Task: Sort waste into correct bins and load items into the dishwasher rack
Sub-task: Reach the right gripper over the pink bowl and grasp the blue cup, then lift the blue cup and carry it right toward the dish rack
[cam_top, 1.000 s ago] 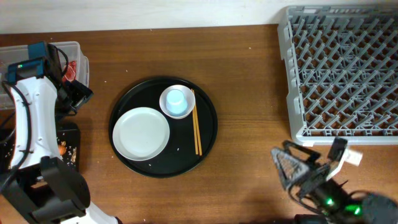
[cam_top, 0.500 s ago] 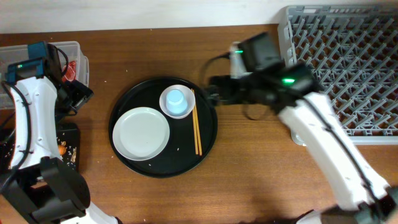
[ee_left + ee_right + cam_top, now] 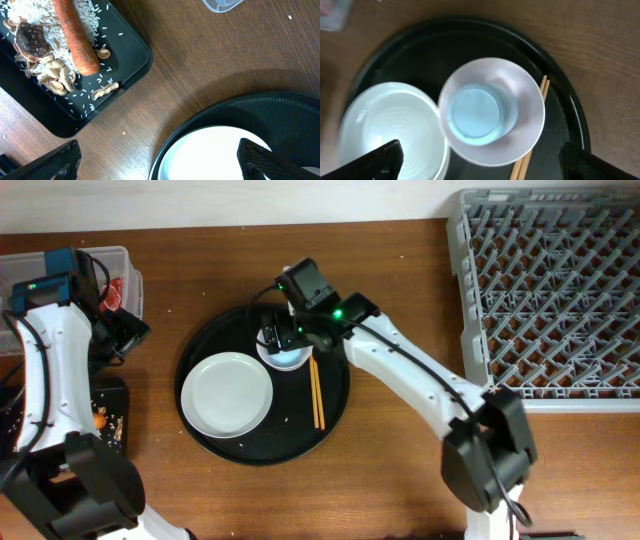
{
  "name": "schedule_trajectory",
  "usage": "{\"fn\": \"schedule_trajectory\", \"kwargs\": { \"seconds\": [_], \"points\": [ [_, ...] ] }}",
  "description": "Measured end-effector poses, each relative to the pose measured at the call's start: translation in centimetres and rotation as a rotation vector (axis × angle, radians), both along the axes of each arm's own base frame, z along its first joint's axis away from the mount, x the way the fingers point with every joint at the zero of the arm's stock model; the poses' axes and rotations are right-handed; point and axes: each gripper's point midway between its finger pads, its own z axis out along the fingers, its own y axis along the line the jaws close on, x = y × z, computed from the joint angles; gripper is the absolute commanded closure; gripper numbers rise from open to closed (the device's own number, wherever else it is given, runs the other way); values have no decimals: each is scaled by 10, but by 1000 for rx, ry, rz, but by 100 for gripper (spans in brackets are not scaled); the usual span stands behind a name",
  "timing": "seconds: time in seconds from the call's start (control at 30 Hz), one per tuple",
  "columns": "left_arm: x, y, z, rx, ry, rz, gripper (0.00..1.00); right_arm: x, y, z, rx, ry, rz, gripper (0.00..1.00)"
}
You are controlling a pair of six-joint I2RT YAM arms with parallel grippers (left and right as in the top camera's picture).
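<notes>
Right gripper [image 3: 281,338] spread and empty, directly above pale blue cup [image 3: 474,111] nested in small white bowl [image 3: 522,95], white plate [image 3: 390,130] beside one finger, chopsticks [image 3: 316,395] beside the other, left gripper [image 3: 160,150] likewise spread and empty, black bin [image 3: 127,52] holding carrot [image 3: 75,35] beyond it.

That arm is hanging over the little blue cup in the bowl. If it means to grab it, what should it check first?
1. Right pincer open: ok, its fingers are spread wide at either side of the wrist view.
2. Lined up over the cup: ok, the cup sits near the middle of that view.
3. Cup free to lift: ok, it stands alone inside the bowl.
4. Cup mouth up or down: cannot tell.
5. Chopsticks clear of the bowl: cannot tell, they lie right at its rim.
6. Left pincer out of the way: ok, it is off by the bins.
</notes>
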Motion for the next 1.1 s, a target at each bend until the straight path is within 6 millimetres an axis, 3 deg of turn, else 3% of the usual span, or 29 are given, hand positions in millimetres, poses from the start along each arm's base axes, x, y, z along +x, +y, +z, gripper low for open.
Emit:
{"fn": "schedule_trajectory", "kwargs": {
  "seconds": [0.07, 0.2, 0.47, 0.7, 0.87, 1.1],
  "points": [
    [0, 0, 0, 0, 0, 0, 1, 1, 7, -17, -23, 4, 6, 1],
    [0, 0, 0, 0, 0, 0, 1, 1, 28, -23, -18, -39, 32, 2],
    [0, 0, 0, 0, 0, 0, 1, 5, 27, -48, -128, -83, -3, 0],
    [0, 0, 0, 0, 0, 0, 1, 5, 24, -71, -168, -61, -3, 13],
    [0, 0, 0, 0, 0, 0, 1, 9, 28, -70, -152, -76, -6, 17],
    [0, 0, 0, 0, 0, 0, 1, 9, 26, -71, -161, -75, -9, 34]
  ]
}}
